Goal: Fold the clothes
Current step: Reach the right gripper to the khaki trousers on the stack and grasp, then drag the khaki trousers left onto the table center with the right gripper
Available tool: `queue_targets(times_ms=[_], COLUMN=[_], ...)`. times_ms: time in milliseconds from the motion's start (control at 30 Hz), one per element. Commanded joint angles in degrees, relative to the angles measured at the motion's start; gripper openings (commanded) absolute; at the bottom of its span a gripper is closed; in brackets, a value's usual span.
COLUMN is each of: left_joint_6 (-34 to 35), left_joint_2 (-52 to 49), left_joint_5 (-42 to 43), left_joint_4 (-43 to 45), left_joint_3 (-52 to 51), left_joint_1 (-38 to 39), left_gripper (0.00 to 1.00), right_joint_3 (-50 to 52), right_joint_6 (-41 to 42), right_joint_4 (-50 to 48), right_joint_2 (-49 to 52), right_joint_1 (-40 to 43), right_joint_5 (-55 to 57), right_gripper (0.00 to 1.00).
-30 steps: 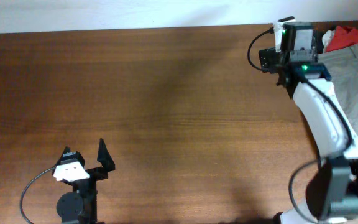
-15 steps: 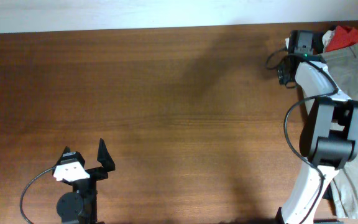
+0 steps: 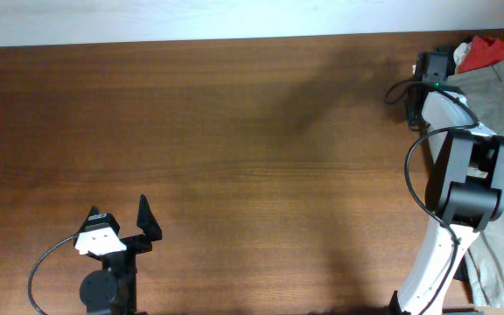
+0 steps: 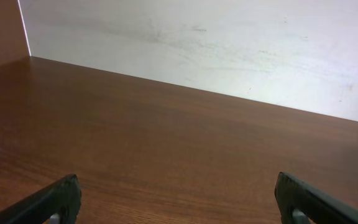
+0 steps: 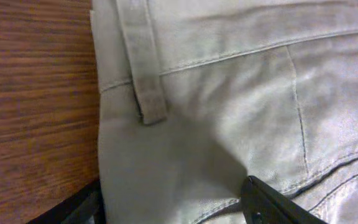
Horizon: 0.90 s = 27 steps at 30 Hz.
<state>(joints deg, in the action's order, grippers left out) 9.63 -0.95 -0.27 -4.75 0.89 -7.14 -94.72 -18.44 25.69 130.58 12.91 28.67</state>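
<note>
Two grippers, both spread wide, nothing held. The left gripper [image 3: 122, 219] sits idle over the front-left of the table [image 3: 234, 131]. The right gripper [image 5: 173, 202] hangs over the clothes [image 5: 229, 99] at the far right table edge, straddling the cloth edge below a belt loop [image 5: 143, 68]. Best to lower and pinch that edge squarely, all layers. Trouser legs run out of frame, and finger contact is unclear.

Left end effector [image 4: 179, 204] gapes wide; right end effector [image 5: 173, 208] spread, arm [image 3: 451, 131] outstretched.
</note>
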Motion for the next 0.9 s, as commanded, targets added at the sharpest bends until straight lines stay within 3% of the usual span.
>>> queue_targets(times_ms=[0,33,100,200,433,733,867], left_joint_6=[-0.33,-0.31,-0.31,-0.31,-0.33,-0.33,-0.31], left_joint_2=[0.33,0.33,0.33,0.33,0.33,0.33,0.33], left_joint_5=[0.02,0.02,0.02,0.02,0.02,0.02,0.02], left_joint_4=[-0.02,-0.02,-0.02,-0.02,-0.02,-0.02,-0.02], left_joint_3=[-0.39,-0.39,-0.39,-0.39,-0.39,-0.39,-0.39], left_joint_1=[0.28,0.28,0.28,0.28,0.28,0.28,0.28], left_gripper=[0.99,0.99,0.99,0.99,0.99,0.99,0.99], right_joint_3=[-0.87,-0.87,-0.87,-1.09,-8.72,-12.76,-12.76], right_joint_6=[0.22,0.24,0.74,6.67,12.61,12.79,12.79], right_joint_4=[0.07,0.04,0.31,0.0,4.44,4.07,3.98], right_joint_2=[1.38,1.38,1.38,1.25,-2.23,-13.81,-13.99], right_joint_1=[0.28,0.31,0.24,0.24,-2.08,-9.44,-13.4], right_joint_5=[-0.92,-1.27,-1.22,-1.2,-1.01,2.49,-6.47], right_gripper=[0.61,0.54,0.27,0.03,0.04,0.04,0.04])
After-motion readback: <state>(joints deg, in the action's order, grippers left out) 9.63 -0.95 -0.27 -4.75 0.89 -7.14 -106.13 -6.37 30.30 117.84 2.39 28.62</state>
